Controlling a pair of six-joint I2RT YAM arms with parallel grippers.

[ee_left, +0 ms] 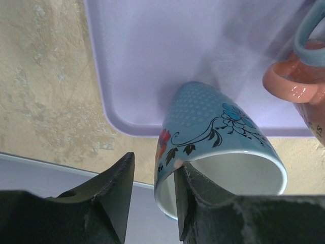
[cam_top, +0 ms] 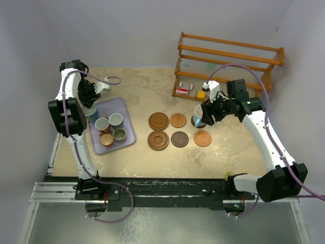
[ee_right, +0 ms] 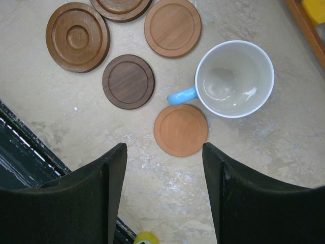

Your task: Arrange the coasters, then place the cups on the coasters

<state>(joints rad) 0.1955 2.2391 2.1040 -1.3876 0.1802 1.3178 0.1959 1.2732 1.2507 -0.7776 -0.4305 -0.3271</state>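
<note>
Six wooden coasters (cam_top: 158,121) lie in two rows mid-table; the right wrist view shows five of them from a grooved brown one (ee_right: 77,36) to an orange one (ee_right: 181,129). A white-lined cup with a blue handle (ee_right: 234,79) stands upright beside the orange coaster; it sits on a dark coaster. My right gripper (ee_right: 163,150) hangs open above bare table just short of it. A light-blue floral cup (ee_left: 218,127) stands at the corner of the lavender tray (ee_left: 152,61). My left gripper (ee_left: 155,161) is closing: one finger is inside the rim, the other stands clear outside the wall.
The tray (cam_top: 129,140) at the left also holds several small cups (cam_top: 116,120), one of them pink-orange (ee_left: 299,86). A wooden rack (cam_top: 228,61) with small yellow and red items stands at the back right. Grey walls close in on both sides.
</note>
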